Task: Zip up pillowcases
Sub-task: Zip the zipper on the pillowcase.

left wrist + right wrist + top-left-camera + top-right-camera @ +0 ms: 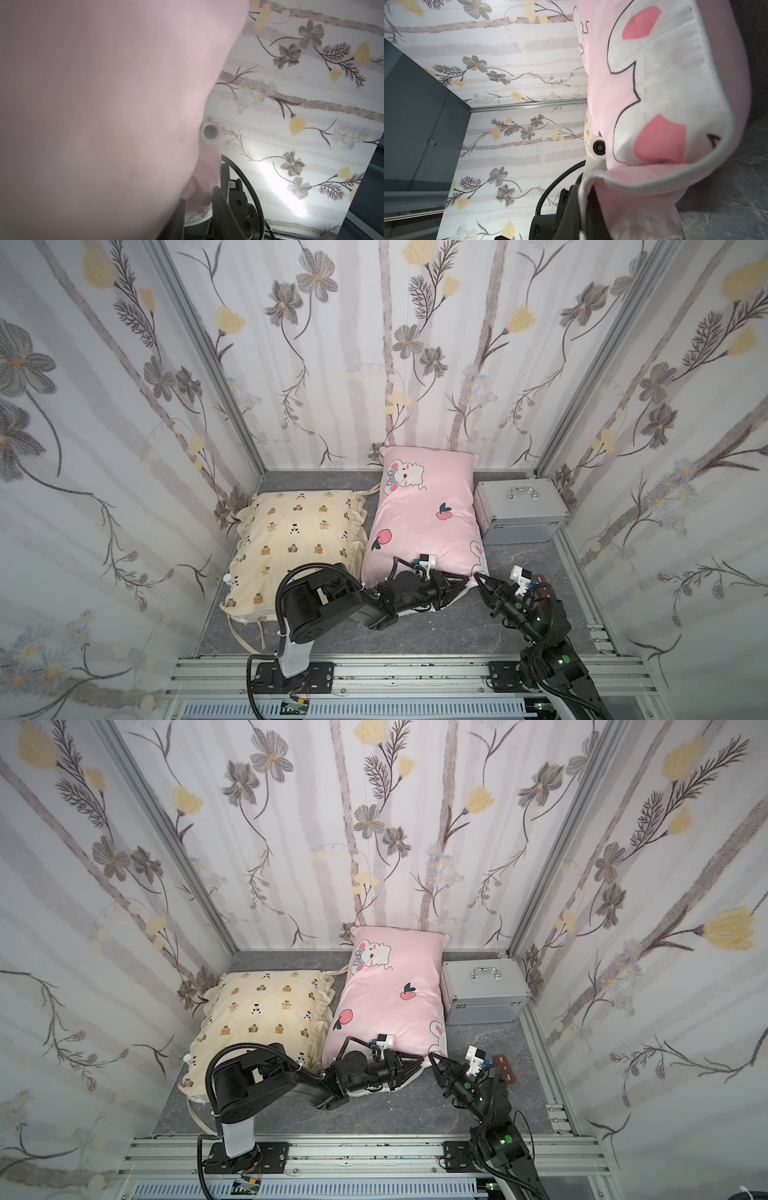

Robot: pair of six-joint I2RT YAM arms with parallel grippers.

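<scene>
Pillowcases lie side by side on the grey marbled table, both stuffed. The pink pillowcase is the longer one. Its far end leans against the floral back wall, and its near end points at the two arms. It is printed with a white cartoon mouse near the far end, two peaches along the middle and a white rabbit at the near right edge. In the right wrist view the rabbit's ears show big pink patches, and a pale grey-white edge strip curves along the gaping near end.

The cream pillowcase sits to its left, touching it. It has a ruffled border, rows of small bears and loose ties trailing at its near corner.

The left gripper lies along the pink one's near edge. Its fingers are part open at the edge of that fabric. The right gripper has its jaws together at the same pillow's near right corner. The cloth runs down to where its tips sit, but the tips themselves are hidden.

A silver metal case with a handle stands just to the right of the pink pillow.
</scene>
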